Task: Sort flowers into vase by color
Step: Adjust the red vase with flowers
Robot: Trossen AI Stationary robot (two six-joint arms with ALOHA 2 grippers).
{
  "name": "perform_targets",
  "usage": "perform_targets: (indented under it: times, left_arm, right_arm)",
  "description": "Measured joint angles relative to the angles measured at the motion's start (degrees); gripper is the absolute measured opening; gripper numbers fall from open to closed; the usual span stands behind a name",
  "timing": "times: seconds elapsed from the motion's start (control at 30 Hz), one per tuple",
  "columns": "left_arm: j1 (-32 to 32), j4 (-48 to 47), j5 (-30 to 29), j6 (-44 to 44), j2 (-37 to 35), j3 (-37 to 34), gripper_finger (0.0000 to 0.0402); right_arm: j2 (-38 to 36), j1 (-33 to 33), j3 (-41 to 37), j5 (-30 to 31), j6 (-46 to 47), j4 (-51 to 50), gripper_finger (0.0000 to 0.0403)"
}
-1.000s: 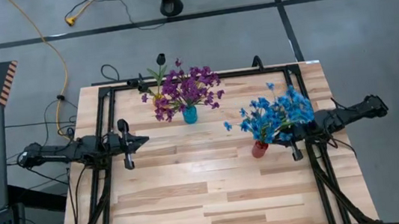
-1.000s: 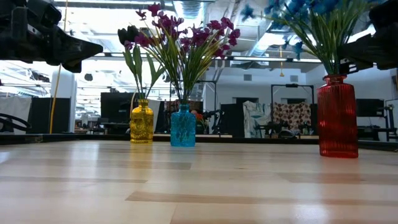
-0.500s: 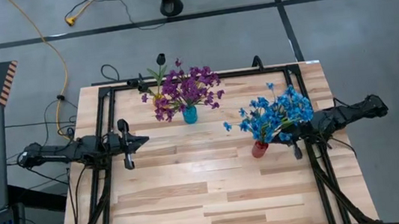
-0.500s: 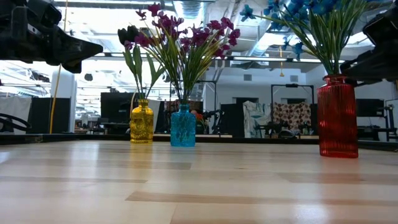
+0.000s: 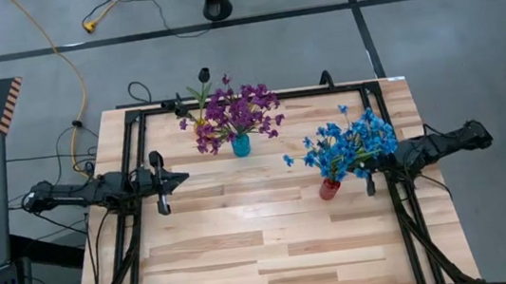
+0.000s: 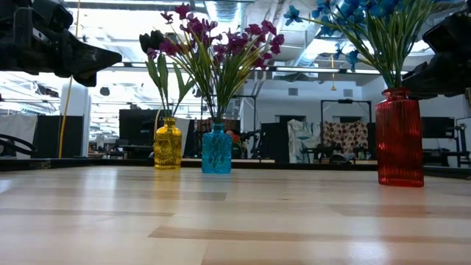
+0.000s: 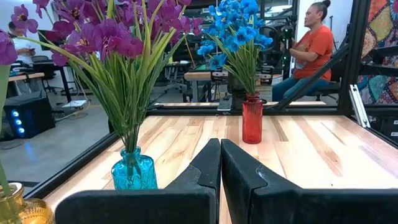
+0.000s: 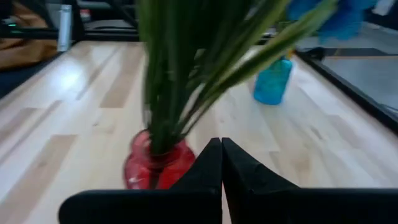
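High view only: dark blackish flower (image 5: 203, 74) over yellow glass vase (image 6: 167, 143), far left of wooden table (image 5: 274, 245).
Left wrist view only: seated person (image 7: 306, 53) beyond table.
Purple flowers (image 5: 235, 113): clustered in blue glass vase (image 6: 216, 149), far centre.
Blue flowers (image 5: 349, 142): green stems in red ribbed vase (image 6: 399, 138), right side.
Left gripper (image 7: 220, 152): left edge, fingers pressed together, holding nothing.
Right gripper (image 8: 221, 151): beside red vase, fingers pressed together, holding nothing.

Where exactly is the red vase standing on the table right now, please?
In the high view, the red vase stands on the table's right side, holding the blue flowers, just beside the right tool and well apart from the blue vase.
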Motion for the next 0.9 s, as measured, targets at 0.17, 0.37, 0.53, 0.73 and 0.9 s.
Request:
perform_targets:
  times: [0.17,0.37,0.53,0.73,0.9]
  left_arm:
    - [0.0,0.01,0.0,-0.01,-0.01,0.0,0.0]
    - [0.01,0.0,0.0,-0.47,0.0,0.0,0.0]
    - [0.01,0.01,0.0,-0.47,0.0,0.0,0.0]
    - [0.01,0.0,0.0,-0.76,0.0,0.0,0.0]
    - [0.01,0.0,0.0,-0.86,0.0,0.0,0.0]
  right_arm:
    - [0.06,-1.73,-1.5,0.89,-2.34,3.66,0.0031]
    - [-0.12,-3.0,-1.8,-0.45,-4.34,5.9,0.0031]
    - [-0.13,-3.08,-1.92,-1.19,-4.78,6.97,0.0031]
    - [-0.09,-3.17,-3.18,-4.67,-10.26,13.17,0.0031]
    - [-0.11,-4.79,-3.18,-5.29,-10.36,13.17,0.0031]
